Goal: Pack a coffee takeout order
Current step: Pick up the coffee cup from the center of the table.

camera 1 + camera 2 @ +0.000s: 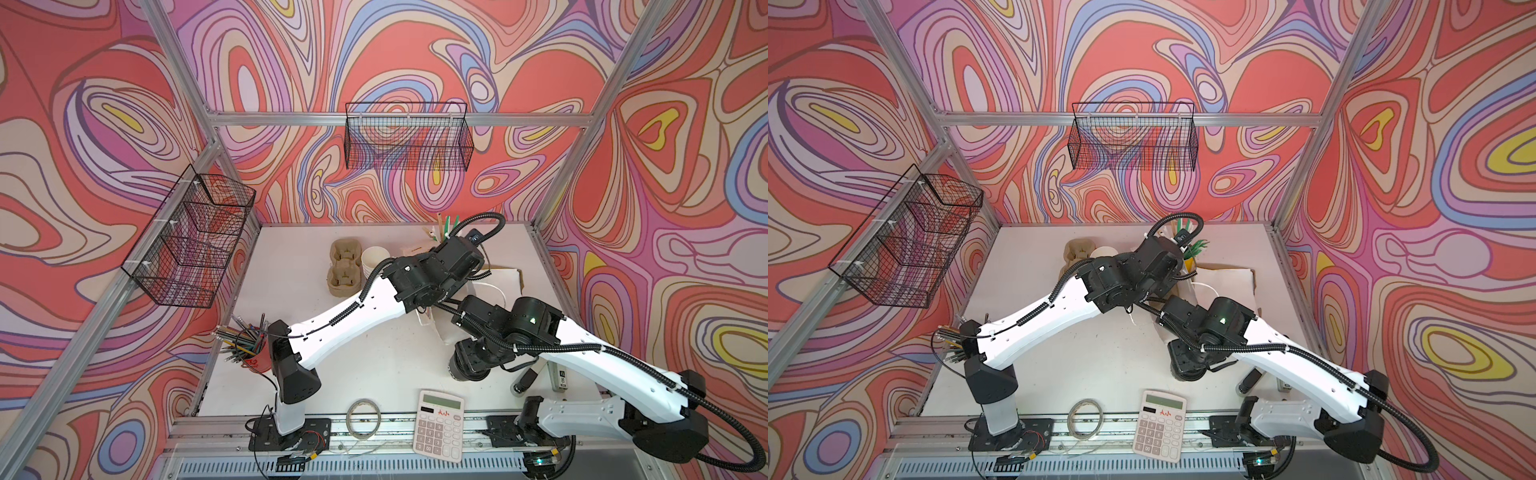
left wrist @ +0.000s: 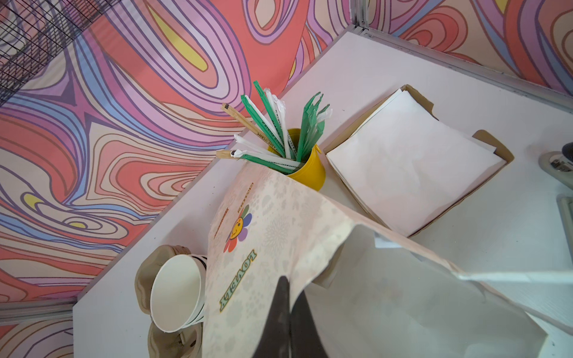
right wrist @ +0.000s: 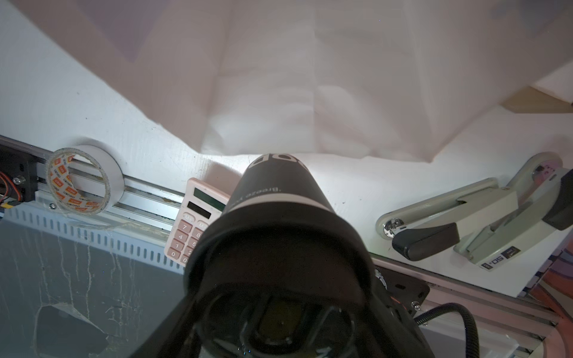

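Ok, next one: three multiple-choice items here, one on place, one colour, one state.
1. The tan pulp two-cup carrier sits: A) front left; B) at the back, beside the stack of white-lined cups; C) front right.
2. The pot of wrapped straws is: A) blue; B) yellow; C) black.
3. The left gripper is: A) open; B) shut on nothing; C) shut on the flower-printed white paper bag at its rim.
Key: B, a top view shows them side by side; B, the left wrist view shows it; C, its fingers pinch the rim.
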Robot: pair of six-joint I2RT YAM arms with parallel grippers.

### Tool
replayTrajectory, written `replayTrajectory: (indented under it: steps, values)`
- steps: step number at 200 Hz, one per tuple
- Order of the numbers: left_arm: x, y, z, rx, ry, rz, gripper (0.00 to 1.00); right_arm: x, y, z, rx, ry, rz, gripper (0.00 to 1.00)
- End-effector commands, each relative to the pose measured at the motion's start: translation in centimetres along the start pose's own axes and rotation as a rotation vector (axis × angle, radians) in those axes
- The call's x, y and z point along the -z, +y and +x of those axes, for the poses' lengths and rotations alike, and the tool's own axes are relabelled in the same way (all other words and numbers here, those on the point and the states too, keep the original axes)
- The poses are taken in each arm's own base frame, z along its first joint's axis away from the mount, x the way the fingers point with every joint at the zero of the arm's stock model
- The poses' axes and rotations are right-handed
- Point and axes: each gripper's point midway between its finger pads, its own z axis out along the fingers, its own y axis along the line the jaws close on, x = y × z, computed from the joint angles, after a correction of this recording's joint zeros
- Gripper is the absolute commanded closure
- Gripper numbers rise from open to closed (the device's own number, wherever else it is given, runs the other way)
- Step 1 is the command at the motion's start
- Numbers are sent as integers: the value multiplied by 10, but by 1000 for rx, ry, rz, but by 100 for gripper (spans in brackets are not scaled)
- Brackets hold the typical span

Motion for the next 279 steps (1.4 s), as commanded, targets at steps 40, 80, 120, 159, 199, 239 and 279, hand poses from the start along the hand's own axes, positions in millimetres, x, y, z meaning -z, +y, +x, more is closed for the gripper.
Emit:
replayTrajectory:
  steps: [40,80,120,159,199,239,279]
  values:
    - [-2,-22,7,66,36,75,100,21,-2,2,-33,-61,-54,33]
    - [-7,-31,13,97,59,96,100,27,1,-2,-26,-73,-67,33]
    - [-7,-43,21,118,63,132,100,26,6,-5,-2,-57,-69,33]
    - [-5,-46,25,153,59,152,100,35,12,-9,-3,-77,-97,34]
    - [1,-46,20,229,64,165,100,39,13,-18,-13,-101,-84,34]
    - [11,-44,21,265,68,188,100,47,13,-28,-31,-143,-79,34]
    - [20,-47,17,284,57,231,100,46,16,-41,-33,-169,-58,34]
